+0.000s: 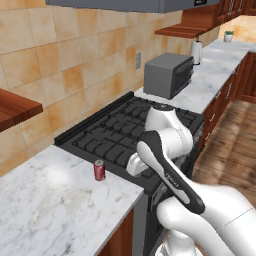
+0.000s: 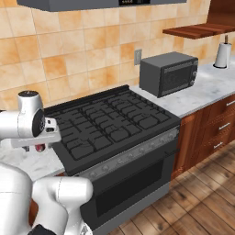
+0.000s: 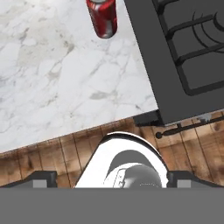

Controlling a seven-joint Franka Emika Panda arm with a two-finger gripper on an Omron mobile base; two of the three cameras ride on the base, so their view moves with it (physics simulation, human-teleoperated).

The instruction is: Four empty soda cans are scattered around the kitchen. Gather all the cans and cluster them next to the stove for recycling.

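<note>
One red soda can (image 1: pixel 99 170) stands upright on the marble counter (image 1: pixel 55 205), a short way from the left edge of the black stove (image 1: pixel 125 130). In the hand view the can (image 3: pixel 102 16) is at the top, left of the stove's side (image 3: pixel 183 57). My gripper (image 3: pixel 111 178) hovers above the counter's front edge, back from the can, open and holding nothing; its fingertips (image 3: pixel 41 177) stand far apart. From the right base view a sliver of the can (image 2: pixel 40 148) peeks out below my wrist, beside the stove (image 2: pixel 110 124).
A grey toaster oven (image 1: pixel 169 75) sits on the counter right of the stove, with a white paper-towel roll (image 1: pixel 196 52) and a small potted plant (image 1: pixel 228 36) farther along. A wooden shelf (image 1: pixel 15 107) juts out at the left. Wood floor lies in front.
</note>
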